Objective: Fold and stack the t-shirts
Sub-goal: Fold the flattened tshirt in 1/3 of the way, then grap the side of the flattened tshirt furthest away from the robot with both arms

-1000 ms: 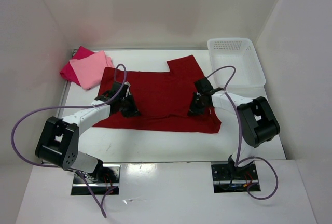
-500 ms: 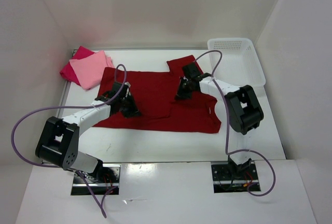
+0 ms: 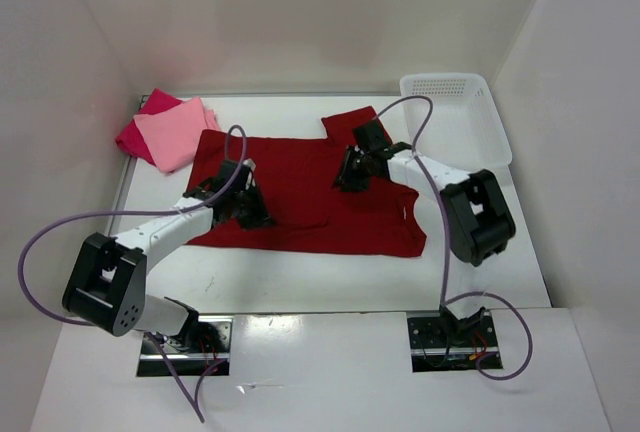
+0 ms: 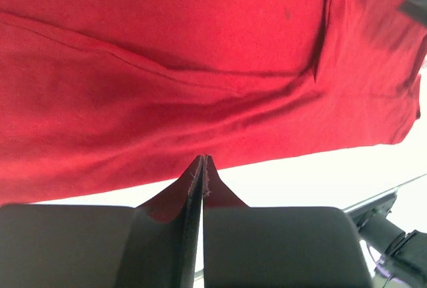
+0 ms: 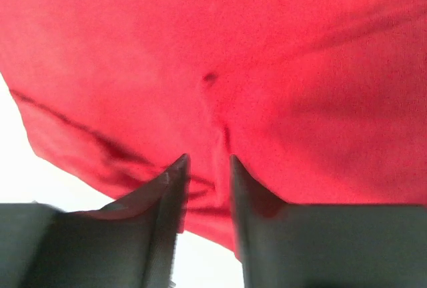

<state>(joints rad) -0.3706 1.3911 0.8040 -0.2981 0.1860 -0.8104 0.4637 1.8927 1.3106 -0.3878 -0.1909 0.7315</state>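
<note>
- dark red shirt (image 3: pixel 300 167) spread flat, just left of basket (image 3: pixel 455 122)
- L gripper (image 4: pixel 202 161): fingers pressed together, hovering over shirt's near hem, end far from basket
- R gripper (image 5: pixel 207 160): fingers parted, above shirt's end nearer basket, cloth ridge below them
- pale pink shirt (image 3: pixel 175 132) atop crimson shirt (image 3: pixel 133 138), folded, well left of basket

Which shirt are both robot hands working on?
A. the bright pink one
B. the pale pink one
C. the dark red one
C: the left gripper and the right gripper are both hovering over the dark red shirt spread across the middle of the table, while the pale pink shirt lies on the bright pink shirt in the far left corner.
</note>
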